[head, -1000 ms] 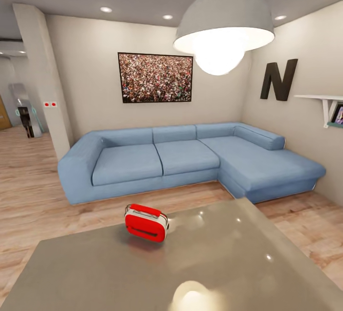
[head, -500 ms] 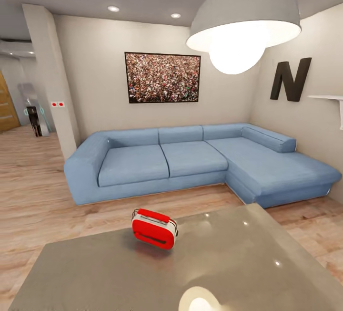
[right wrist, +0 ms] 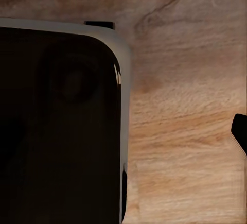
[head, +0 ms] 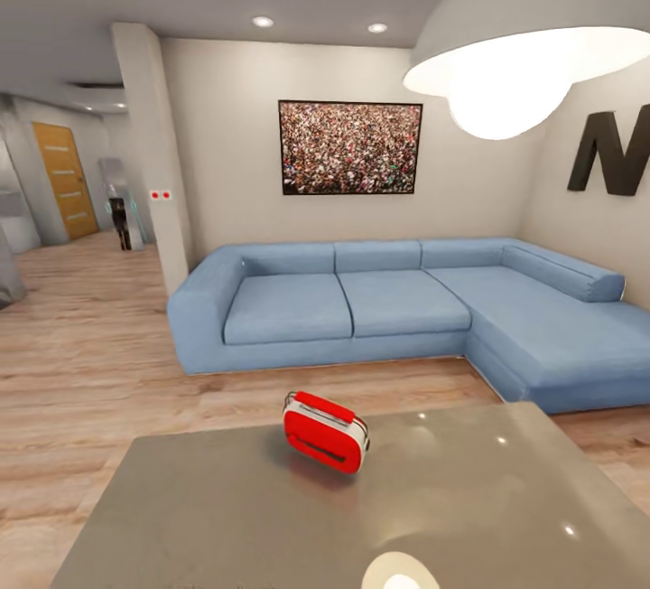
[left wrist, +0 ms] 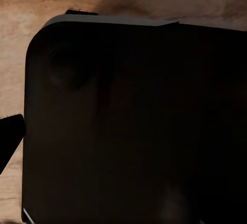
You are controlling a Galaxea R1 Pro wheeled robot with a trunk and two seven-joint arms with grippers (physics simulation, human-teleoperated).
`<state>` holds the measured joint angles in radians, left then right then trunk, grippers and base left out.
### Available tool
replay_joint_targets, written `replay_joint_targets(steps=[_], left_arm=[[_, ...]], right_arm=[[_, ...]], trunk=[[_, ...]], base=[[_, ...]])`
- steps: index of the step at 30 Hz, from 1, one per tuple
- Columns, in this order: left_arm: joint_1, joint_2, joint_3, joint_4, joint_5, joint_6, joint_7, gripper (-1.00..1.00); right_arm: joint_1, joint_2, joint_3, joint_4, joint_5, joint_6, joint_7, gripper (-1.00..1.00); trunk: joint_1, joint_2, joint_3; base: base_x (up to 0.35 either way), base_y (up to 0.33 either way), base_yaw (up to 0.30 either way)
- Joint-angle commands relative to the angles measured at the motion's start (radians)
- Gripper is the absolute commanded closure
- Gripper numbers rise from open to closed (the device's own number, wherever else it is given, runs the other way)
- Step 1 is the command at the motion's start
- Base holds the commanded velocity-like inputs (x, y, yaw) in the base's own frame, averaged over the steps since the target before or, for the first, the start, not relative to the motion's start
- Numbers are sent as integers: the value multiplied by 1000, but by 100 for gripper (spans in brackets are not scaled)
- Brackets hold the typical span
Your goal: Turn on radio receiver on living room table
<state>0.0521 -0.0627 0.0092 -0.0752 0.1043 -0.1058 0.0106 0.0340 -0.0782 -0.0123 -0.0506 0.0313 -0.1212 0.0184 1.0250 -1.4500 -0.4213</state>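
The living room has slid rightward in view: the robot has turned left. The radio receiver [head: 326, 432] sits on the table [head: 226, 517], unreached; I can't tell the grippers' state.

text: large dark letter "N" [head: 618, 154] | on: right beige wall [head: 578, 219] | cut off at frame edge
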Motion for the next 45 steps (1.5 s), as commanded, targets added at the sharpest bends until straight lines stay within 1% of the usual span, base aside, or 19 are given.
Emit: replay_joint_targets(steps=[1,6,11,20,24,30,45], left_arm=[[0,0,0,0,0,0,0,-100],[0,0,0,0,0,0,0,-100],[0,0,0,0,0,0,0,-100],[0,1,-1,0,0,1,0,-100],[0,1,-5,0,-2,2,-11,-100],[0,1,-3,0,-3,1,-9,-100],[0,-1,1,-1,0,3,1,-100]], right_arm=[[0,0,0,0,0,0,0,-100],[0,0,0,0,0,0,-1,-100],[0,0,0,0,-1,1,0,-100],[0,-1,0,0,-1,2,0,-100],[0,0,0,0,-1,2,0,-100],[0,-1,0,0,-1,2,0,-100],[0,-1,0,0,-1,3,0,-100]], trunk=[[0,0,0],[0,0,0],[0,0,0],[0,0,0],[0,0,0],[0,0,0],[0,0,0]], base=[[0,0,270],[0,0,250],[0,0,92],[14,0,13],[215,0,1],[187,0,0],[13,0,0]])
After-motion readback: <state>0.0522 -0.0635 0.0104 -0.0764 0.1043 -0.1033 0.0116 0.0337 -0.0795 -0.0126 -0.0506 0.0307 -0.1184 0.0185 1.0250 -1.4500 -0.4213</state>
